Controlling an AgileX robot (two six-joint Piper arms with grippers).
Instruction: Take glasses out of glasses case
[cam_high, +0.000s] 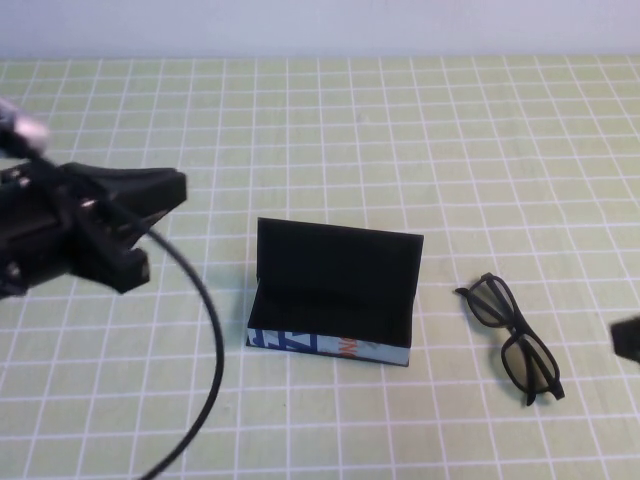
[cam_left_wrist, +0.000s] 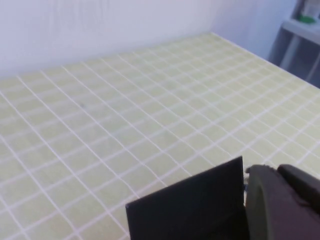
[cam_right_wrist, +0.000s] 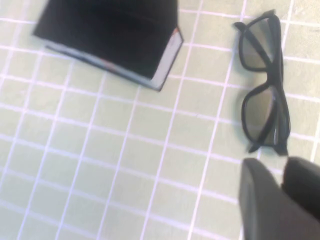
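The glasses case stands open at the table's middle, its lid upright and its black inside showing nothing in it. Its white printed front faces me. The black glasses lie on the mat to the right of the case, arms folded in. They also show in the right wrist view, beside the case. My left gripper hovers left of the case, fingers together and empty; the lid shows beside it. My right gripper is at the right edge, shut and empty, near the glasses.
A green mat with a white grid covers the table. The left arm's black cable loops over the front left. A pale wall runs along the far edge.
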